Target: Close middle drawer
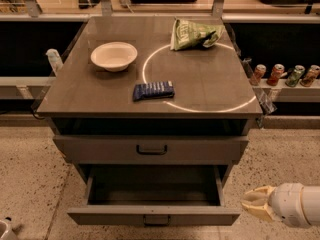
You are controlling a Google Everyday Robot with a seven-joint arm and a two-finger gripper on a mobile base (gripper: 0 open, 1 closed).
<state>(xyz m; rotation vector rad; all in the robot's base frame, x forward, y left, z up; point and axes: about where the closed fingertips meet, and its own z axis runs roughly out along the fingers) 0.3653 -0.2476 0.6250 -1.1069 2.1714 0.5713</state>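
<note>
The middle drawer (154, 215) is pulled far out of the grey cabinet. Its low front panel has a small dark handle (156, 219) at the centre, and its inside looks empty. The taller top drawer (150, 149) above it, with the bigger handle, sits a little forward of the cabinet body. The lowest drawer is hidden. My gripper (256, 204) is low at the right, just beyond the right end of the middle drawer's front and not touching it. Its cream fingers (260, 196) are together and hold nothing.
On the cabinet top (200, 84) lie a white bowl (114, 55), a dark blue packet (153, 90) and a green chip bag (194, 33). Several cans (284, 75) stand on a shelf to the right. A speckled floor surrounds the cabinet.
</note>
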